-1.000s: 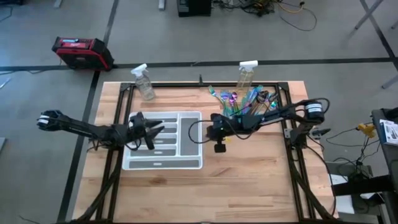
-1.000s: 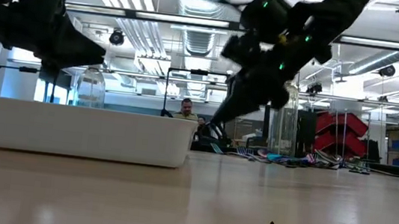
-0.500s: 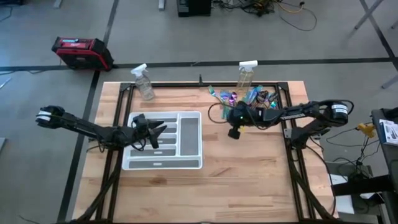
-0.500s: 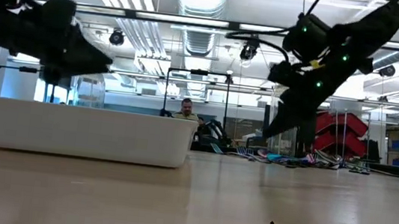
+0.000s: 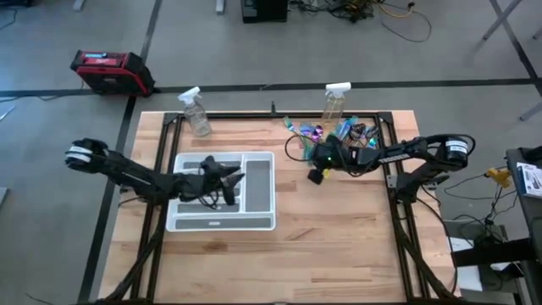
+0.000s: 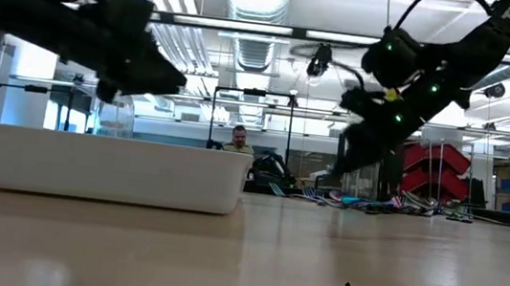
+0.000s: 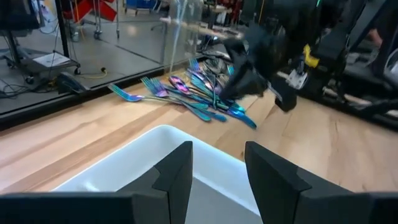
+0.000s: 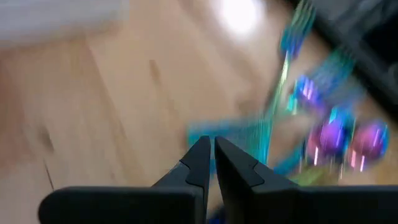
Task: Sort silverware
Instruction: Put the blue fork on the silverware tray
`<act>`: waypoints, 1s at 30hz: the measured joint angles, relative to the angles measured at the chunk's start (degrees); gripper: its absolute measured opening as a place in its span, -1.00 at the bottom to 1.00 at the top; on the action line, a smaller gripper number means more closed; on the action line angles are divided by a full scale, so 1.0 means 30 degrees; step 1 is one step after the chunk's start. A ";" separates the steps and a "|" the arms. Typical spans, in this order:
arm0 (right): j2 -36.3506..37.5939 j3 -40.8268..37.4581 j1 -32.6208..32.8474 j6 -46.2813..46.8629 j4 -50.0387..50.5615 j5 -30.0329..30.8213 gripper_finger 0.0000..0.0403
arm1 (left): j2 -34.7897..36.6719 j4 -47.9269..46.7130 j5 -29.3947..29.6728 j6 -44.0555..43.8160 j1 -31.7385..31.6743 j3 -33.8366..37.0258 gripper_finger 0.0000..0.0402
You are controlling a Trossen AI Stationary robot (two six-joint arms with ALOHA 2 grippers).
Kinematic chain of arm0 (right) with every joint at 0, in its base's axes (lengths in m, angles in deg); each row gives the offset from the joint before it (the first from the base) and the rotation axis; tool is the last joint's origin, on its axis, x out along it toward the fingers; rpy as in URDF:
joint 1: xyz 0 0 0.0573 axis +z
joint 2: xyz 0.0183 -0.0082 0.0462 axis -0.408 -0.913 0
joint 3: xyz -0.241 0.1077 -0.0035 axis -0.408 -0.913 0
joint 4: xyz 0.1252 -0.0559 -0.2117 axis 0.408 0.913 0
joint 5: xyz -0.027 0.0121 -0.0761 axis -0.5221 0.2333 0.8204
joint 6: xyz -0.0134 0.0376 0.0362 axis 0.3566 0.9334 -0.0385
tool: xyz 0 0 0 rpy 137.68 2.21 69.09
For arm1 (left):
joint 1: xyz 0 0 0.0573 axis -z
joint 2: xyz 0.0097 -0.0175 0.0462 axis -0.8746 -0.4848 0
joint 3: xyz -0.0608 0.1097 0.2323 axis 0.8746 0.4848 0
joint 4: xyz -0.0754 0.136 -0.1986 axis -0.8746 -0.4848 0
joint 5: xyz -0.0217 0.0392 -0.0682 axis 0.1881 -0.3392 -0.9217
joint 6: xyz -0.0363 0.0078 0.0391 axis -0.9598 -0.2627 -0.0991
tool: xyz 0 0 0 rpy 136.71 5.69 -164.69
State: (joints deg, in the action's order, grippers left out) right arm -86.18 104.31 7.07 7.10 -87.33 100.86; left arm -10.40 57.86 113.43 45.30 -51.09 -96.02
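The silverware (image 5: 337,132) lies in a loose pile of iridescent teal, blue and purple pieces at the table's far right, also visible in the left wrist view (image 7: 198,94) and the right wrist view (image 8: 326,121). My right gripper (image 5: 306,160) hangs shut over the near part of that pile, slanting down, with nothing between its fingers (image 8: 210,158). A white divided tray (image 5: 254,222) sits left of centre. My left gripper (image 5: 240,180) is open and empty over the tray's right half (image 7: 217,168), pointing toward the pile.
Two clear spray bottles stand at the far edge, one at the left (image 5: 196,113) and one behind the pile (image 5: 335,102). A black frame rims the table. The near half of the wooden table shows bare wood. A person (image 6: 236,139) sits in the room beyond.
My right gripper has swung from beside the tray's right edge toward the table's right and far side, sinking a little and rolling, and now hangs at the silverware pile. My left gripper has moved over the tray toward the table's right, staying open.
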 joint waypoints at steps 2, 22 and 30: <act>-0.0494 -0.0045 -0.0214 -0.0467 -0.0814 0.0108 -0.93 | -0.1338 0.0058 0.0086 0.0025 0.0000 -0.0850 -0.34; 0.0031 -0.0066 0.3779 0.3393 0.5581 -0.3889 -0.93 | -0.7082 -0.0228 0.0927 0.1325 -0.0059 -0.4581 -0.34; 0.2447 -0.0302 0.5600 0.4342 0.4989 0.0958 -0.93 | -0.6252 -0.0235 0.1460 0.3542 -0.0321 -0.4567 -0.34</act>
State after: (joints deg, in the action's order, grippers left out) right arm -78.84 103.40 23.88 20.12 -72.36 103.74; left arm -29.16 57.15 117.81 55.93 -52.05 -109.72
